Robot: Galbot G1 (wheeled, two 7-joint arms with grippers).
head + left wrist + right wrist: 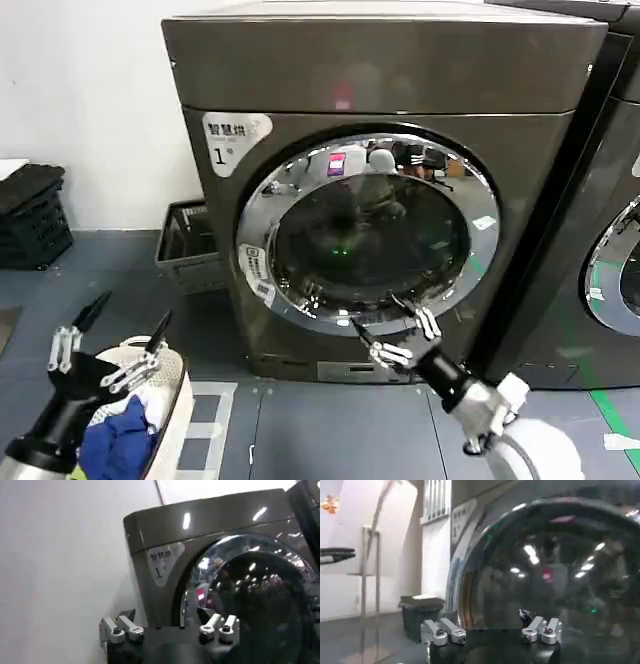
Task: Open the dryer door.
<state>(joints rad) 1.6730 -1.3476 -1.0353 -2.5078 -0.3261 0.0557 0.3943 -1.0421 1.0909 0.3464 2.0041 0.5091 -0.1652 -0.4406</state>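
Left gripper [125,335] idles open, nearest. Right gripper [388,325], open, reaches the closed door's [368,228] lower rim; next: hook, pull.

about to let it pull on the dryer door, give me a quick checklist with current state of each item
1. Dryer door shut, flush in the dryer: ok.
2. Right gripper at the door's lower chrome rim, fingers spread: ok.
3. Fingers actually hooked on the rim or a handle: cannot tell.
4. Left gripper open and off to the left above the laundry basket, away from the door: ok.
5. Grey crate beside the dryer lies outside the door's swing: cannot tell.
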